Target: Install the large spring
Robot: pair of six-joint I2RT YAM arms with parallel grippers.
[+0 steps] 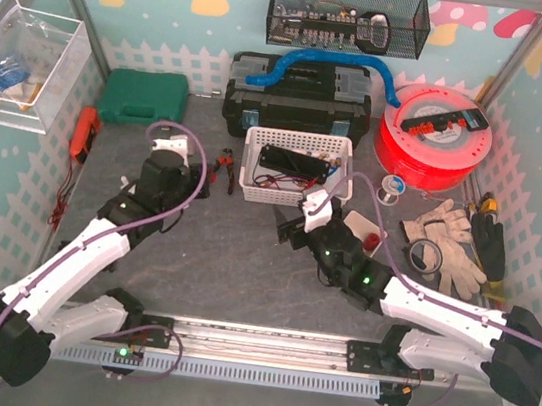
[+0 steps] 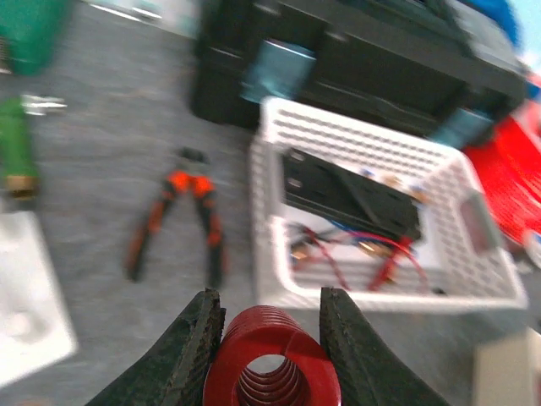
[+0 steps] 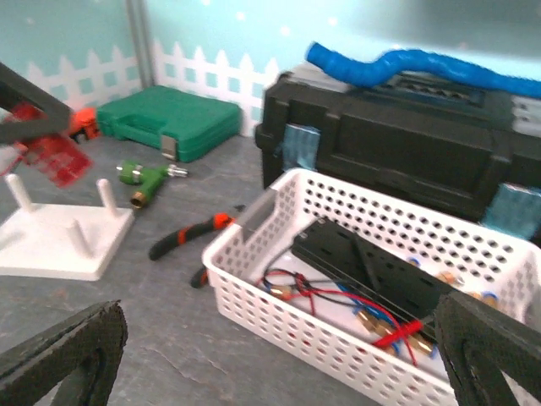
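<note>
Red coils of the large spring (image 2: 270, 362) are clamped between the left gripper's (image 2: 270, 306) dark fingers (image 2: 190, 355); the right gripper (image 3: 279, 347) is spread wide and empty.

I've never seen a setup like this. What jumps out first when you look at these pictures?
The bright red spring pinched in the left tool, at the bottom of the left wrist view. Next comes the big red spool at the back right, then the white basket in the middle, just in front of the black toolbox.
</note>
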